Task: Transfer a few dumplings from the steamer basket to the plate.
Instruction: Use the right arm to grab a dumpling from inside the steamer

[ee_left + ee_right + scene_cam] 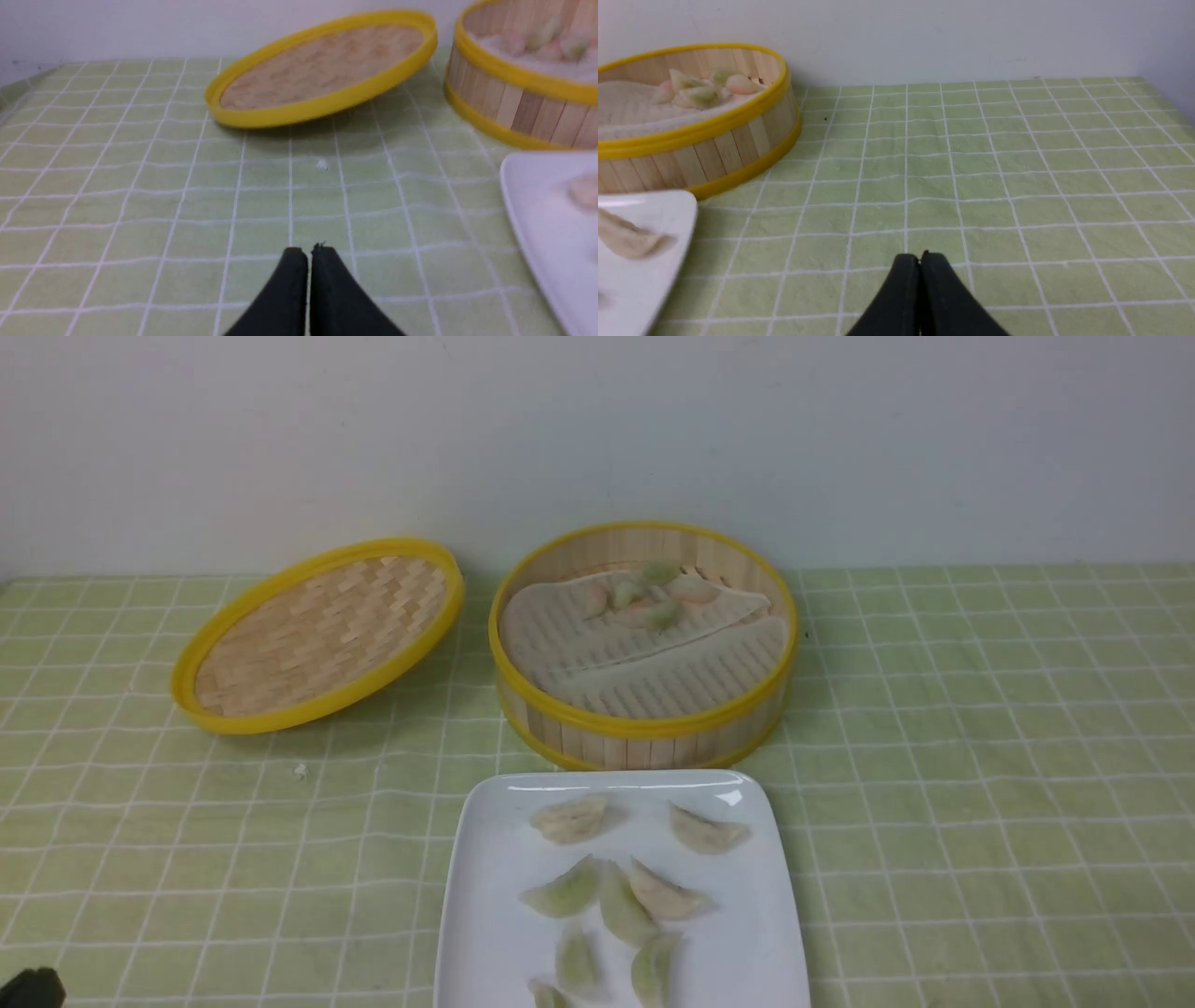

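The left gripper (308,254) is being held low over the green checked cloth (140,210) toward the desk's near left corner. Its two black fingers are being pressed together, with nothing between them. One woven lid (317,635) is being shown toward the far left of the desk. It is tilted, with the side nearest the steamer raised off the cloth. One small white crumb (300,771) is lying just in front of it. One steamer basket (644,723) is standing at the middle of the far edge, beside the lid and apart from it. A cluster of dumplings (644,595) is being held on its liner at the far side, about five, too blurred for a sure count. One plate (481,905) is sitting at the middle of the near edge, just in front of the basket. Eight more dumplings (621,905) are being carried on it: two at the far end, three touching in the middle, and three nearest the near edge, one cut by the frame. The right gripper (920,259) is being held over bare cloth at the near right, fingers together, empty.
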Robot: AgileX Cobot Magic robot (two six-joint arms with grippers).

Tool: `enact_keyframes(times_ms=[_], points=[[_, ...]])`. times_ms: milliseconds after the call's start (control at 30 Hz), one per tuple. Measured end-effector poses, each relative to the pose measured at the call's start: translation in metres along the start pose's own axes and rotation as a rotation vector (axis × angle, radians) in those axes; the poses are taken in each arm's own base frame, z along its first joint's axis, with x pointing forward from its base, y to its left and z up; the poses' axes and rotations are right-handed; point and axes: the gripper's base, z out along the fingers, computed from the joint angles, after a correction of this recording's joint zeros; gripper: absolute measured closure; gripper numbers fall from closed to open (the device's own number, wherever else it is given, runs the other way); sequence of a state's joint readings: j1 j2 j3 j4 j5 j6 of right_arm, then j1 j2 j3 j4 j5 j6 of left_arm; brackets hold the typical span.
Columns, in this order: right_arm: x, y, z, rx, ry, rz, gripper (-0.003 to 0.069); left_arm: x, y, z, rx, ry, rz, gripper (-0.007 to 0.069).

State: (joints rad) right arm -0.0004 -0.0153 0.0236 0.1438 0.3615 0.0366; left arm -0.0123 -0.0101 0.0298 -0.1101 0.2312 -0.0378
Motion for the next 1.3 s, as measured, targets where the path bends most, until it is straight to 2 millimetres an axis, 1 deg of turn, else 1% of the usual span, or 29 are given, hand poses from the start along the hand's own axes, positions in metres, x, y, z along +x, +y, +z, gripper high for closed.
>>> enact_keyframes(times_ms=[100,133,200,233,267,333,567,633,667,700,733,767,800,833,867,900,933,967,1000,1067,1133,1200,1267,1300], points=[[-0.007,0.003,0.000,-0.043,-0.085,0.253,0.0673,-0.012,-0.001,-0.001,0.029,-0.132,-0.190,0.0631],[-0.010,0.003,0.000,-0.061,-0.121,0.369,0.0673,-0.017,-0.001,-0.002,0.040,-0.190,-0.272,0.0631],[-0.016,0.003,-0.001,-0.082,-0.184,0.526,0.0673,-0.025,0.000,-0.004,0.050,-0.278,-0.362,0.0631],[-0.017,0.003,-0.001,-0.085,-0.189,0.549,0.0673,-0.027,0.001,-0.004,0.052,-0.300,-0.378,0.0631],[-0.021,0.001,-0.002,-0.092,-0.232,0.623,0.0673,-0.034,0.002,-0.007,0.053,-0.381,-0.418,0.0631],[-0.024,-0.001,-0.003,-0.091,-0.278,0.654,0.0673,-0.044,0.006,-0.011,0.049,-0.507,-0.460,0.0631],[-0.035,-0.006,-0.007,-0.074,-0.409,0.664,0.0673,-0.062,0.013,-0.025,0.044,-0.765,-0.505,0.0631],[-0.048,-0.002,-0.012,-0.096,-0.430,0.610,0.0673,-0.078,0.010,-0.033,0.074,-0.811,-0.538,0.0631],[-0.053,-0.001,-0.015,-0.105,-0.440,0.599,0.0673,-0.083,0.009,-0.034,0.081,-0.811,-0.542,0.0631],[-0.082,0.009,-0.024,-0.141,-0.446,0.489,0.0673,-0.106,0.003,-0.040,0.112,-0.796,-0.543,0.0631],[-0.097,0.013,-0.028,-0.149,-0.438,0.424,0.0673,-0.118,-0.001,-0.039,0.121,-0.759,-0.530,0.0631],[-0.116,0.018,-0.031,-0.159,-0.423,0.373,0.0673,-0.135,-0.007,-0.040,0.136,-0.710,-0.502,0.0631],[-0.119,0.020,-0.031,-0.162,-0.403,0.360,0.0673,-0.137,-0.009,-0.038,0.138,-0.677,-0.488,0.0631],[-0.134,0.025,-0.031,-0.164,-0.368,0.304,0.0673,-0.154,-0.015,-0.035,0.142,-0.613,-0.453,0.0631],[-0.159,0.032,-0.027,-0.167,-0.278,0.231,0.0673,-0.172,-0.022,-0.023,0.131,-0.473,-0.398,0.0631],[-0.177,0.039,-0.019,-0.170,-0.176,0.172,0.0673,-0.188,-0.029,-0.013,0.113,-0.290,-0.330,0.0631],[-0.198,0.045,-0.006,-0.173,-0.059,0.114,0.0673,-0.202,-0.034,-0.001,0.094,-0.156,-0.293,0.0631],[-0.196,0.046,-0.006,-0.174,-0.038,0.105,0.0673,-0.203,-0.034,0.002,0.090,-0.129,-0.286,0.0631],[-0.208,0.051,0.008,-0.181,0.087,0.055,0.0673,-0.210,-0.037,0.017,0.067,0.035,-0.233,0.0631],[-0.224,0.057,0.038,-0.200,0.301,-0.028,0.0673,-0.214,-0.040,0.045,0.044,0.321,-0.152,0.0631],[-0.234,0.061,0.064,-0.220,0.431,-0.077,0.0673,-0.212,-0.042,0.065,0.048,0.501,-0.093,0.0631],[-0.244,0.064,0.091,-0.235,0.511,-0.104,0.0673,-0.202,-0.043,0.088,0.080,0.683,-0.040,0.0631],[-0.253,0.069,0.120,-0.265,0.570,-0.131,0.0673,-0.190,-0.045,0.107,0.135,0.806,-0.010,0.0631],[-0.256,0.075,0.137,-0.296,0.595,-0.154,0.0673,-0.184,-0.047,0.114,0.177,0.848,0.005,0.0631]])
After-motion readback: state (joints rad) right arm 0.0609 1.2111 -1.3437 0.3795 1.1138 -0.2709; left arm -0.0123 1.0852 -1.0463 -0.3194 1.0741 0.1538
